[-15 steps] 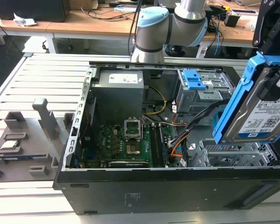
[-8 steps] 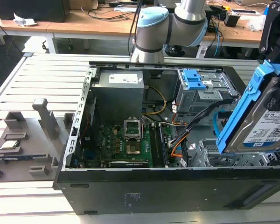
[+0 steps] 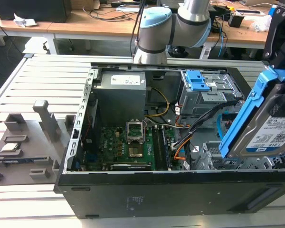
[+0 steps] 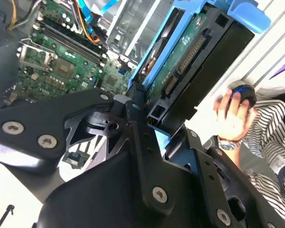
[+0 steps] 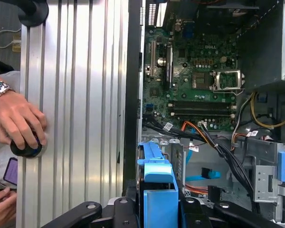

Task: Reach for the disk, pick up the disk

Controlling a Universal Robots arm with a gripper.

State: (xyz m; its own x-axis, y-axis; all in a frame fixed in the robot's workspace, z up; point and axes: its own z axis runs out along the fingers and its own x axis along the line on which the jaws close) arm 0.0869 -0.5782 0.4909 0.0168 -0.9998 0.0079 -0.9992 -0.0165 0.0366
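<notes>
The disk (image 3: 263, 135), a silver hard drive with a white-and-blue label in a blue plastic bracket, hangs tilted above the open computer case (image 3: 147, 194) at the exterior view's right. My gripper (image 3: 283, 97) comes down from the upper right and is shut on the disk's upper part. In the second wrist view the black fingers (image 4: 135, 118) clamp the bracket's end, and the disk's (image 4: 190, 52) green circuit side shows. In the first wrist view the blue bracket (image 5: 156, 190) sits between the black fingers (image 5: 126, 211).
Inside the case lie a green motherboard (image 3: 133, 145), a grey power supply (image 3: 121, 97), a grey drive cage with blue latches (image 3: 199, 83) and loose cables (image 3: 199, 126). A person's hand (image 5: 19, 118) rests on a black-and-blue knob on the slatted table (image 3: 47, 80). A grey fixture (image 3: 26, 142) stands at the left.
</notes>
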